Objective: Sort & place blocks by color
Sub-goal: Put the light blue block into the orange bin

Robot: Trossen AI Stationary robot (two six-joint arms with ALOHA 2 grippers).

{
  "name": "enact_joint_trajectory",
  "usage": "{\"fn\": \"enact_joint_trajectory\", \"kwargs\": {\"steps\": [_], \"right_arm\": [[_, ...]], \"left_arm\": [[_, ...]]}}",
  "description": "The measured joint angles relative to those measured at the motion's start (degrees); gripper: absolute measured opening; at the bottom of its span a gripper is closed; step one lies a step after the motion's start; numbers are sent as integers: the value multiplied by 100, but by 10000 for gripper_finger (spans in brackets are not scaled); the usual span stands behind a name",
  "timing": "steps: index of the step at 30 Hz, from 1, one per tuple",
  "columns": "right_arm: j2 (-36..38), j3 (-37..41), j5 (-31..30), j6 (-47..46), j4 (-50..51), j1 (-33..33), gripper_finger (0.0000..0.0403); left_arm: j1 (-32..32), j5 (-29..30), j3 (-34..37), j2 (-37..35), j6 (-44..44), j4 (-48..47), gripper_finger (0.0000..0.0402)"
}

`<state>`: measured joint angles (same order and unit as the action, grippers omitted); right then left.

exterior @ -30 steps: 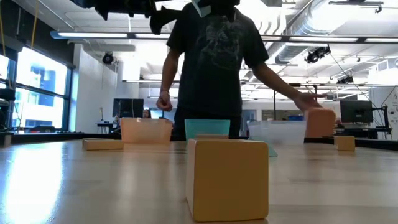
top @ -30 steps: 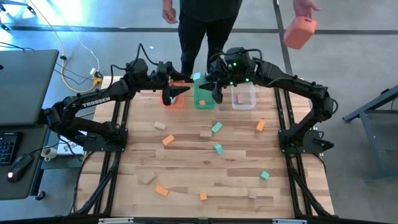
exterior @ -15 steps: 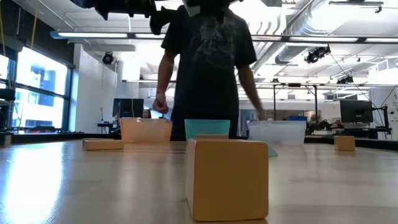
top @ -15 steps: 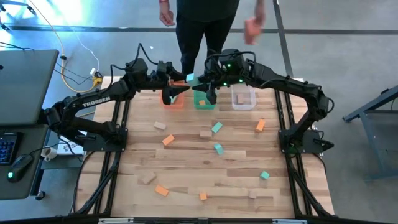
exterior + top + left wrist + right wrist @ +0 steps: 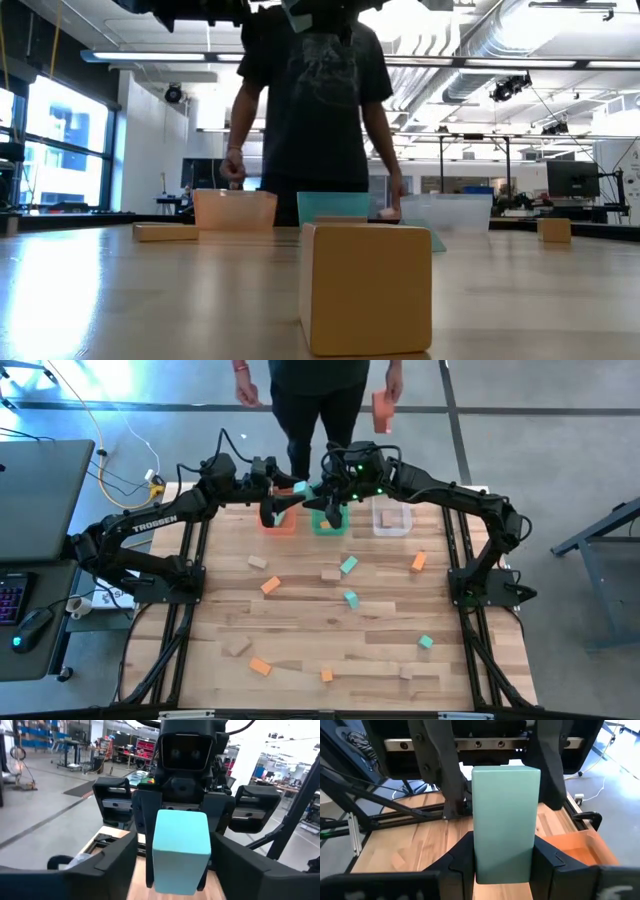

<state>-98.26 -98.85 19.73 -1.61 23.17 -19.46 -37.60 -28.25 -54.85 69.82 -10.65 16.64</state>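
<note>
The counter (image 5: 330, 622) carries loose blocks well apart across its middle and near half, with bare wood between them; the green tray (image 5: 327, 520) sits at the far edge, an orange tray (image 5: 281, 523) just beside it on the left and a clear tray (image 5: 392, 518) on the right. A person (image 5: 318, 400) stands beyond the far edge behind the green tray, an orange container in one hand (image 5: 384, 408). Both arms reach to that edge. The right end effector (image 5: 303, 490) is clenched on a teal block (image 5: 300, 488) above the gap between green and orange trays. The left end effector (image 5: 281, 508) hangs over the orange tray, facing the teal block; whether it is released I cannot tell. Since a second ago the right end effector has carried the teal block leftward from over the green tray, and the person's hand has drawn back from the clear tray's side.
</note>
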Motion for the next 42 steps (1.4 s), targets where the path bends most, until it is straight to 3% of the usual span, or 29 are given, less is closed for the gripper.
{"fn": "enact_joint_trajectory", "kwargs": {"steps": [7, 11, 17, 22, 28, 34, 42], "right_arm": [[9, 0, 32, 68, -1, -2, 107], [9, 0, -17, 79, 34, 1, 118], [9, 0, -521, -172, 241, 57, 209], [7, 0, -898, -469, 632, 51, 251], [7, 0, -1288, -946, 1315, 48, 257], [7, 0, -1331, -1352, 1720, 70, 258], [7, 0, -1446, -1360, 1822, 305, 259]], "left_arm": [[17, -70, 0, -2, 354, 125, 103], [7, -147, 0, -2, 481, 121, 103], [2, -217, 0, 2, 696, 51, 103], [-151, -257, -2, 2, 939, -534, 103], [-452, -138, -2, 2, 1625, -1498, 103], [-760, 708, -2, 19, 2192, -2513, 103], [-1040, 1475, -2, 483, 2027, -3246, 103]]}}
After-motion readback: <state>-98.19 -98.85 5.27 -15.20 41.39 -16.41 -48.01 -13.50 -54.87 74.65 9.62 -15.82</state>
